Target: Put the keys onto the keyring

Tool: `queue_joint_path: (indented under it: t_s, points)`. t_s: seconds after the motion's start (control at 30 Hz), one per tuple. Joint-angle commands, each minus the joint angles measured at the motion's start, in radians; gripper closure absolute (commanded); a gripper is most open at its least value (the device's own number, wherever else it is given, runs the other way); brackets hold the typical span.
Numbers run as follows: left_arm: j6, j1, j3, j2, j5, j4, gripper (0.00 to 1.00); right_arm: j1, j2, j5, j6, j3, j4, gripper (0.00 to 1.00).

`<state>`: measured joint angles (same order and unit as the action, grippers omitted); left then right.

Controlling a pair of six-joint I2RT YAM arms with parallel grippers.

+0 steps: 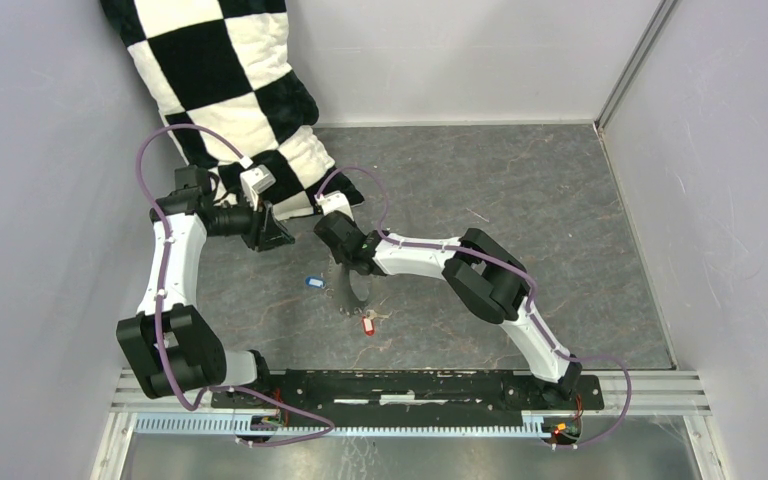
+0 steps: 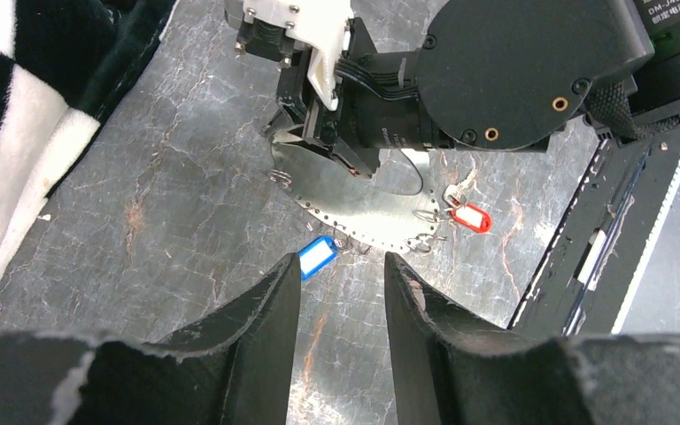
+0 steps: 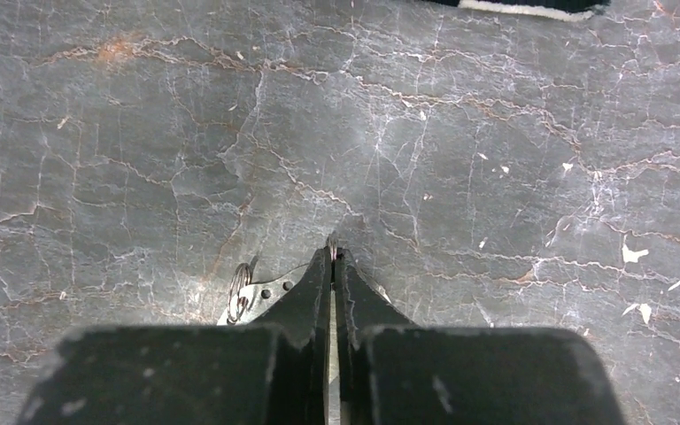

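Left gripper [image 2: 341, 263] is hanging with its fingers spread and empty, just short of the blue key [image 2: 317, 257], while the right gripper [image 3: 332, 251] is pinching the keyring [image 2: 367, 211].

Beyond the spread fingers, the blue key is lying flat on the grey table [image 1: 520, 200], just beside the keyring's near rim. The keyring is showing here as a flat grey metal disc with holes round its edge. The red key [image 2: 471, 218] is lying at the disc's other side, toward the black mounting rail [image 2: 584, 252]. Farther on, the right gripper's fingers are pressing together on the far rim, and its black wrist is blocking that part from view. A checked cushion [image 1: 230, 90] is leaning in the far left corner, well apart.
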<state>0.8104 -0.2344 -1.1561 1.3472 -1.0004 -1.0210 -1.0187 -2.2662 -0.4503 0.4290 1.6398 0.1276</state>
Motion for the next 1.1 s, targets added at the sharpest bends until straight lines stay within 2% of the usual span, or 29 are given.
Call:
queue_joint_path:
  t_s: [0.0,0.1,0.23,0.4,0.5,0.57,0.67,0.77,0.87,1.07]
  points:
    - [0.137,-0.008,0.002,-0.022,-0.037,-0.073,0.53,0.003,0.038,-0.024,-0.021,-0.021,-0.067,1.0]
    - [0.287,-0.006,-0.007,-0.005,-0.048,-0.181,0.53,0.004,0.127,0.034,-0.084,-0.115,-0.165,1.0]
    - [0.632,-0.005,-0.053,0.021,-0.05,-0.435,0.53,0.003,0.355,0.206,-0.203,-0.321,-0.307,1.0]
    - [0.653,0.012,-0.085,-0.024,-0.085,-0.445,0.53,0.004,0.651,0.487,-0.282,-0.542,-0.408,0.99]
    - [0.611,0.075,-0.12,-0.066,-0.12,-0.445,0.5,0.002,0.795,0.642,-0.307,-0.618,-0.412,1.0]
    - [0.569,0.149,-0.15,-0.098,-0.141,-0.446,0.44,-0.001,0.872,0.711,-0.324,-0.643,-0.402,1.0]
    - [0.508,0.301,-0.207,-0.146,-0.157,-0.442,0.35,-0.002,0.971,0.804,-0.371,-0.622,-0.33,0.99]
    - [0.349,0.405,-0.298,-0.169,-0.166,-0.384,0.28,-0.006,1.045,0.868,-0.421,-0.565,-0.204,1.0]
    - [0.207,0.438,-0.37,-0.183,-0.179,-0.306,0.29,-0.01,1.092,0.902,-0.48,-0.514,-0.092,1.0]
    - [0.117,0.517,-0.397,-0.189,-0.169,-0.276,0.36,-0.036,1.101,0.885,-0.542,-0.403,0.097,0.99]
